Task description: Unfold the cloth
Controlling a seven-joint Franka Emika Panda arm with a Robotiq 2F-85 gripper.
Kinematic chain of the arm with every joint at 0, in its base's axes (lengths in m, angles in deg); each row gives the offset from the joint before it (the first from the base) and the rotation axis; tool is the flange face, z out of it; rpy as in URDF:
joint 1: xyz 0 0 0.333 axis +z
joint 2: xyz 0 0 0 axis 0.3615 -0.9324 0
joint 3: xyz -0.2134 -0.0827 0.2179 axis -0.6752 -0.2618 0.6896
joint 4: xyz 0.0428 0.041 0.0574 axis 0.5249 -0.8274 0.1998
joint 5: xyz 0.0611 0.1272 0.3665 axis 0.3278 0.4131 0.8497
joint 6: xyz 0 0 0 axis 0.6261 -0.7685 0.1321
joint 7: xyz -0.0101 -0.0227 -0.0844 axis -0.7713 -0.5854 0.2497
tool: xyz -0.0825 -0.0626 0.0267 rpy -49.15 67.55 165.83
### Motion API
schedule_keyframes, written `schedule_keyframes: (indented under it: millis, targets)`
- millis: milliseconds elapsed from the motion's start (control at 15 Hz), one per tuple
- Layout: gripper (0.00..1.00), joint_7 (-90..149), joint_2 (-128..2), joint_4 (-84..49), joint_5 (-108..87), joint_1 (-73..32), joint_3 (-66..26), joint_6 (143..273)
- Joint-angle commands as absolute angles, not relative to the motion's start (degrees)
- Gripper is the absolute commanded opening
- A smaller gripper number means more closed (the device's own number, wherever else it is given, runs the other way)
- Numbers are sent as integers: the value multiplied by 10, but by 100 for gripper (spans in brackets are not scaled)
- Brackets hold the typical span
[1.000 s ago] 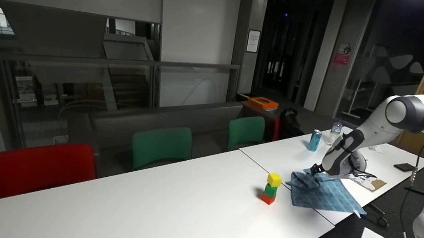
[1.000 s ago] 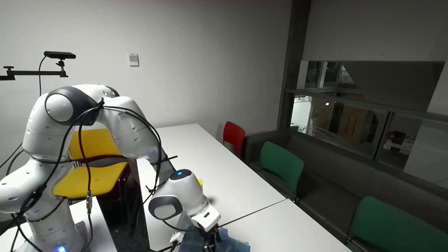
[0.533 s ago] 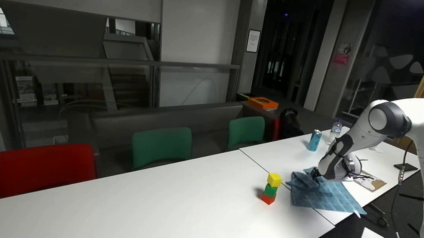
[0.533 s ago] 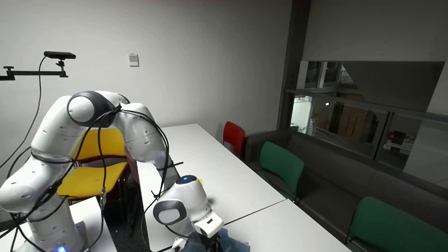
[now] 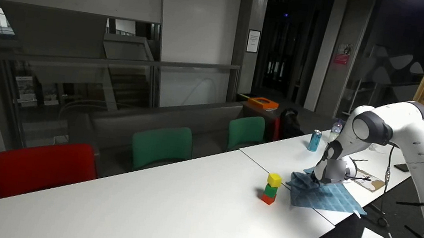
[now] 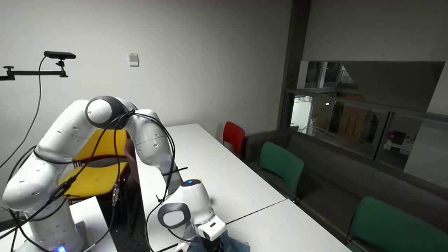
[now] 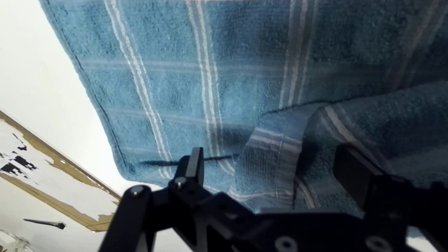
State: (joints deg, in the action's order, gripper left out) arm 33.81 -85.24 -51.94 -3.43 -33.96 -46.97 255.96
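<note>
A straight-edged blue terry cloth [image 7: 168,91] with pale checked stripes fills the top and middle of the wrist frame, running off its upper and right edges; right of centre, a layer is folded over and rumpled into a raised, striped flap. The black two-fingered end effector [image 7: 269,157] enters from the bottom of that frame, its jaws standing apart and the flap showing in the gap between them; whether either finger touches the fabric cannot be told. At the lower left, a flat tan board [image 7: 52,182] with a ragged white surface lies near the cloth, and a slim, dark, tapering object [image 7: 45,223] lies below the board. In an exterior view, the cloth [image 5: 329,198] lies at the right of the frame on the long white worktop [image 5: 141,208], bunched at its upper left and flatter toward the lower right, with the white jointed arm [image 5: 420,142] bent over it. Just left of the cloth, a yellow cube [image 5: 274,180] sits on a green cube [image 5: 270,191], which sits on a red cube [image 5: 268,198]. Higher in the frame, a blue metal can [image 5: 314,140] and a clear bottle [image 5: 335,131] stand upright. In an exterior view, a small part of the cloth [image 6: 236,245] shows at the bottom centre.
</note>
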Motion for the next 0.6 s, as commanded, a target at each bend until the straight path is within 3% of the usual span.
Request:
schedule_keyframes:
  millis: [0, 267, 333, 533]
  targets:
    - [100, 348, -877, -496, -14, -319, -497, 2541]
    - [100, 346, -893, -485, -8, -314, -507, 2535]
    - [79, 346, -894, -483, -8, -315, -507, 2534]
    - [60, 346, -900, -474, -10, -316, -507, 2526]
